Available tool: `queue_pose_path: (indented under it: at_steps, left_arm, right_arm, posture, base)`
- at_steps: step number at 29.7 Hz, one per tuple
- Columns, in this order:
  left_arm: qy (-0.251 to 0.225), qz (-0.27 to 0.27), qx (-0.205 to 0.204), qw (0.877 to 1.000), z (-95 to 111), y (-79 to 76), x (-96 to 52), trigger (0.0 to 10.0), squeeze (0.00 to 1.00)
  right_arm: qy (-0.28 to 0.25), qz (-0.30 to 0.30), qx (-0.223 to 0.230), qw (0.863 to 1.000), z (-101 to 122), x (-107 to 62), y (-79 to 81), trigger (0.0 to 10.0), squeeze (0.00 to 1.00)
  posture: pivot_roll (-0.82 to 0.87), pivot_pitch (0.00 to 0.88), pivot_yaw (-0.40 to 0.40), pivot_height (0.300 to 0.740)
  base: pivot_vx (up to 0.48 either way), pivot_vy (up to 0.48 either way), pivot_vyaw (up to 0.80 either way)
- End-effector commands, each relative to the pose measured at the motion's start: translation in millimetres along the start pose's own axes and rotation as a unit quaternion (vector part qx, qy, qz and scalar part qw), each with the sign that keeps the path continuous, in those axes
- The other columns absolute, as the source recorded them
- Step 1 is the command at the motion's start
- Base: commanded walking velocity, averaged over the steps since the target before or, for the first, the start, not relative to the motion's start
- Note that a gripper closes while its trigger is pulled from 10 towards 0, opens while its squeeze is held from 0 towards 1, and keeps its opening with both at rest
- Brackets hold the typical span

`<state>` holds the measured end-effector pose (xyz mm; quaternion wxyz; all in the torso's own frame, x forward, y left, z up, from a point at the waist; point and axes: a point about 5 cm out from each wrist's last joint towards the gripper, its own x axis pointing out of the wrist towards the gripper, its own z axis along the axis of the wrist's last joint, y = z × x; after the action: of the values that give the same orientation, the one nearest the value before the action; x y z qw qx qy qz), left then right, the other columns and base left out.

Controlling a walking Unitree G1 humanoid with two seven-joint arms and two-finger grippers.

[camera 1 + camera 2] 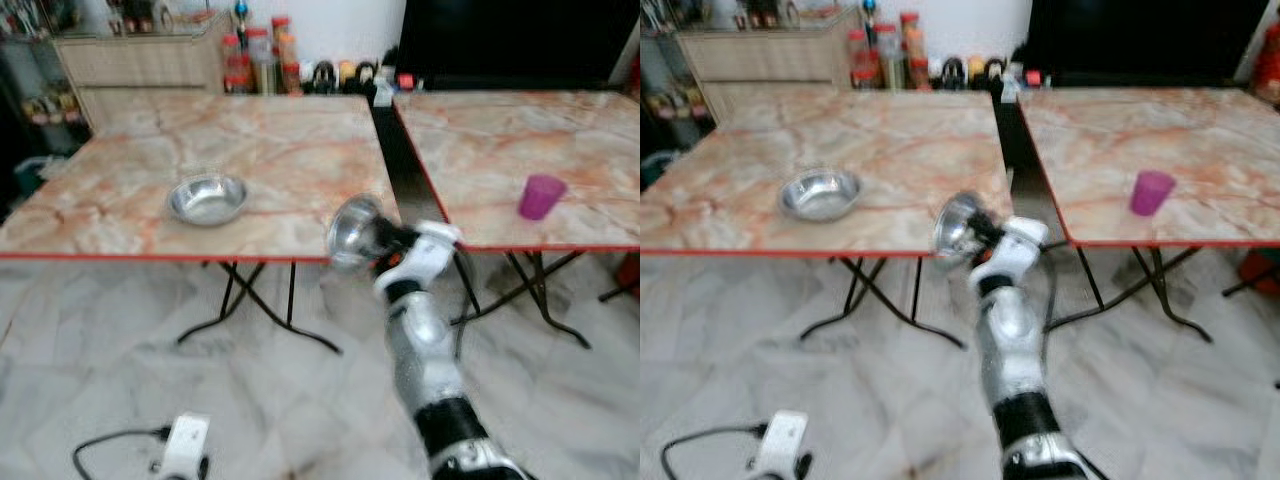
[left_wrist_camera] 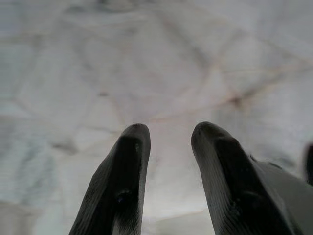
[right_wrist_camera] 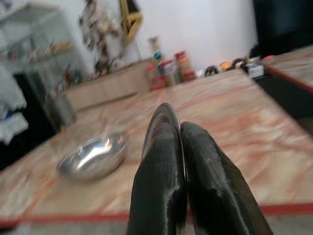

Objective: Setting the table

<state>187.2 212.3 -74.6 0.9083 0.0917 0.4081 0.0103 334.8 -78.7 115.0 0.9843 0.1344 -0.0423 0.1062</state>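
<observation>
Steel bowl [image 1: 352, 232] number two is what I'm carrying: my right gripper [image 3: 180, 142] has its two black fingers pinched together on the rim, so the bowl hangs on edge with its hollow facing out, just at the near red-trimmed edge of the left marble table [image 1: 120, 200]. Holding it by the rim like that makes sense to me, since a thin lip is the only part narrow enough for these fingers, and I'll need to tip it flat before letting go. The other steel bowl [image 1: 206, 198] sits upright on that same table, near its front edge and well to the left of the one I hold, which suggests a second place setting beside it. My left gripper [image 2: 168, 147] hangs idle over the pale floor, fingers apart with nothing between them.

Counting: two steel bowls, two marble folding tables side by side with a dark gap between, and one purple cup [image 1: 541, 196] standing on the right table [image 1: 590, 130]. Jars and bottles [image 1: 262, 60] crowd the wall behind, but the picture is too soft for me to count them; the white thing with a cable [image 1: 182, 445] over the floor is my own left gripper
</observation>
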Motion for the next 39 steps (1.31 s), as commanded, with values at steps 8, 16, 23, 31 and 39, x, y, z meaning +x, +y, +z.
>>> queue_pose_path:
  at_steps: [8, 16, 23, 31, 39]
  left_arm:
    - [-0.002, -0.01, -0.006, 1.0, 1, -8.4, 0.5, 10.0, 0.0]
    - [-0.002, -0.011, -0.004, 1.0, 0, -8.0, 0.2, 10.0, 0.0]
    - [-0.006, -0.012, 0.004, 1.0, 3, -9.8, 1.0, 10.0, 0.0]
    - [-0.007, -0.013, 0.0, 1.0, 6, -11.1, 1.9, 10.0, 0.0]
    - [-0.006, -0.013, 0.008, 1.0, 7, -11.0, 2.2, 10.0, 0.0]
  right_arm:
    - [0.12, -0.068, -0.05, 0.989, -57, -42.8, -51.9, 10.0, 0.0]
    - [0.186, -0.103, -0.064, 0.975, -79, -65.5, -76.6, 10.0, 0.0]
    - [0.33, -0.167, -0.06, 0.927, -121, -124.5, -108.4, 10.0, 0.0]
    - [0.356, -0.18, -0.049, 0.916, -128, -135.9, -110.9, 10.0, 0.0]
    - [0.363, -0.185, -0.037, 0.912, -133, -144.2, -110.8, 10.0, 0.0]
  posture:
    - [-0.01, 0.0, 0.015, 0.736]
    - [-0.02, 0.0, 0.017, 0.736]
    - [-0.01, 0.0, 0.016, 0.736]
    - [-0.01, 0.0, 0.019, 0.736]
    - [-0.02, 0.0, 0.023, 0.736]
  base:
    - [0.0, 0.48, 0.0]
    - [0.0, 0.48, 0.0]
    - [0.0, 0.069, 0.0]
    - [0.0, 0.0, 0.0]
    - [0.095, 0.0, 0.27]
